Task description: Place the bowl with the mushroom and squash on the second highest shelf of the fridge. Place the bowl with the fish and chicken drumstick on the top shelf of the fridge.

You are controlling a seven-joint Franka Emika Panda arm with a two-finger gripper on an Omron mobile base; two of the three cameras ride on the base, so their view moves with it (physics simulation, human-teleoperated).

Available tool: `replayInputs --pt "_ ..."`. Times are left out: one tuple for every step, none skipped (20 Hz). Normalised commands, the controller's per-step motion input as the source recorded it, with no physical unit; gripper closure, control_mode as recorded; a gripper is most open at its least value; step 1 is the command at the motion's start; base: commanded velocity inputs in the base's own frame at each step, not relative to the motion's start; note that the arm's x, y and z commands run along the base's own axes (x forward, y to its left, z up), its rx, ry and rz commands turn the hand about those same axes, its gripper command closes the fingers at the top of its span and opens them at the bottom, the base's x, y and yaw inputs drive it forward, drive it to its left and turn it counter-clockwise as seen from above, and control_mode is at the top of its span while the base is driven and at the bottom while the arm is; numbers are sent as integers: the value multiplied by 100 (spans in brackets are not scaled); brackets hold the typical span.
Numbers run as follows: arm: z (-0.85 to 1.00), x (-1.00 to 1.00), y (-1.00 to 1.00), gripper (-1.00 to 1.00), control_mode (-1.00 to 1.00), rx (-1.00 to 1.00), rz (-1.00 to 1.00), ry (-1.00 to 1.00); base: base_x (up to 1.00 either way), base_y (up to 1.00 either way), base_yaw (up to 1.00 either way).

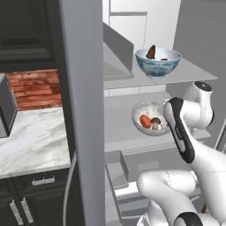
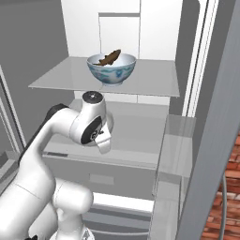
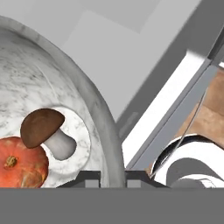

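Top shelf (image 1: 194,73) w/ patterned bowl (image 1: 157,62); marbled bowl (image 1: 148,118) on shelf below (image 1: 119,128).

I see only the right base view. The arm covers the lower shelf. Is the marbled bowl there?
Observer: Yes. In the left base view the marbled bowl sits on the second highest shelf, under the patterned bowl.
Operator: Does the gripper hold it?
Observer: The hand view shows the gripper shut on the bowl's rim, one finger inside, one outside.
Operator: What is inside the bowl?
Observer: A brown-capped mushroom beside an orange squash.
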Motion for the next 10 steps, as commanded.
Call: replayInputs --pt "-84 68 -6 100 -100 0 -4 0 0 0 0" --pt "-76 74 -4 100 -100 0 -5 0 0 0 0" --pt "-68 76 -9 100 -100 1 -6 0 0 0 0" --pt "-61 81 -8 100 -100 0 -8 0 0 0 0" --pt "-46 90 -2 100 -100 0 -10 0 0 0 0" --pt "-41 93 0 100 -100 0 -11 0 0 0 0" --pt "-38 99 0 100 -100 0 -11 0 0 0 0" --pt "-33 99 0 100 -100 0 -11 0 0 0 0" --pt "-29 98 0 100 -100 0 -11 0 0 0 0" --pt "-20 93 0 100 -100 0 -10 0 0 0 0"
